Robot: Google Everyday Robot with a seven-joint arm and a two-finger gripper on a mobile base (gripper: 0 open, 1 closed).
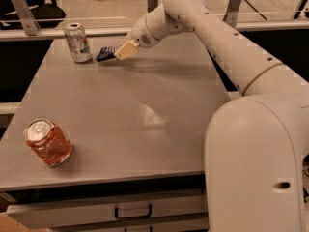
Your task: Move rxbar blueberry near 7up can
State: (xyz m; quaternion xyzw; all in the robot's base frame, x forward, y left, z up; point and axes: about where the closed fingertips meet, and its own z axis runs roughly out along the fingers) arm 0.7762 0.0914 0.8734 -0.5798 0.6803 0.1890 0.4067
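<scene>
Target rxbar blueberry sits at the far left of the grey table, just right of the upright 7up can, apart from it. The gripper is opening at the bar's right end. An orange-red can stands well apart, near-left.

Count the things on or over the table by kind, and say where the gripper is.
Cans: 2, the 7up can and the orange-red can.
Snack bars: 1, the rxbar blueberry, at the opening gripper beside the 7up can.
Total: 3.
</scene>
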